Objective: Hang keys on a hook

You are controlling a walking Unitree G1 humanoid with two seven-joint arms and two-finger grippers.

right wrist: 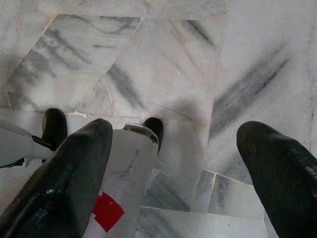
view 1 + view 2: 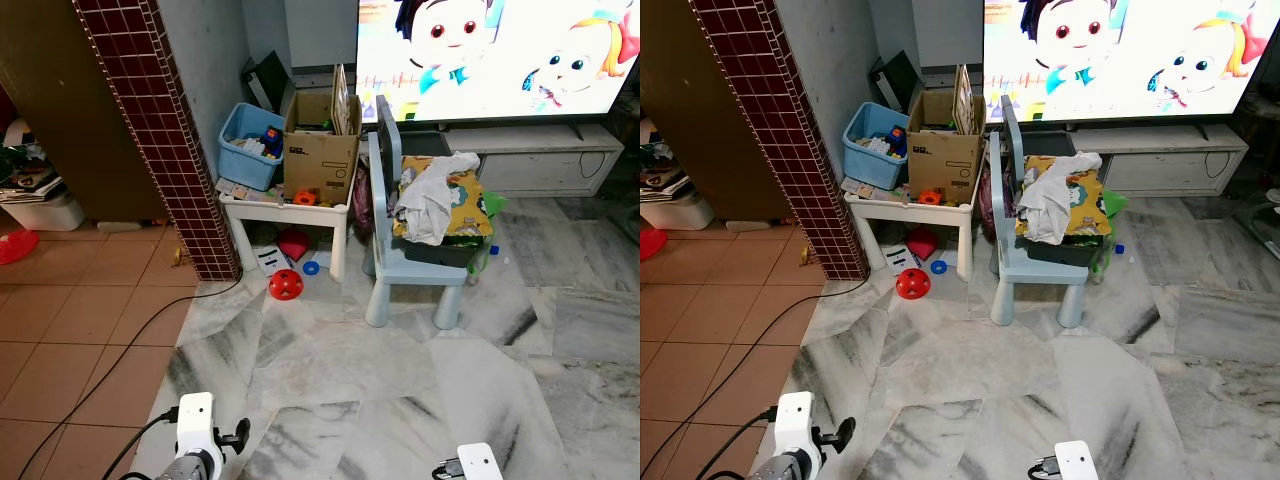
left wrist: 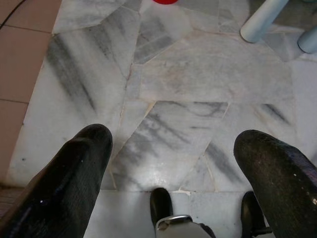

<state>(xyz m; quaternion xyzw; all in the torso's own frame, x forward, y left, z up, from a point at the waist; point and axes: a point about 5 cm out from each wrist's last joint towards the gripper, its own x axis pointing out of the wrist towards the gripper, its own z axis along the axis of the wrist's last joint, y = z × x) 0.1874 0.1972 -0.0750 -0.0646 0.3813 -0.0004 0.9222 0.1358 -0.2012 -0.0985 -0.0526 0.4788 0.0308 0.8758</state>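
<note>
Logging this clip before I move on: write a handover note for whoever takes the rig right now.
Left claw: open, holding nothing, hanging over the marble floor.
Right claw: open, holding nothing, also over the floor.
Keys and hook: I cannot make out either. Ahead are a blue chair with cloth on it, a white table carrying a box and blue bin, a red ball on the floor, and a TV.
Done: nothing.
Left: find the keys, pick them up, find the hook, hang them.
</note>
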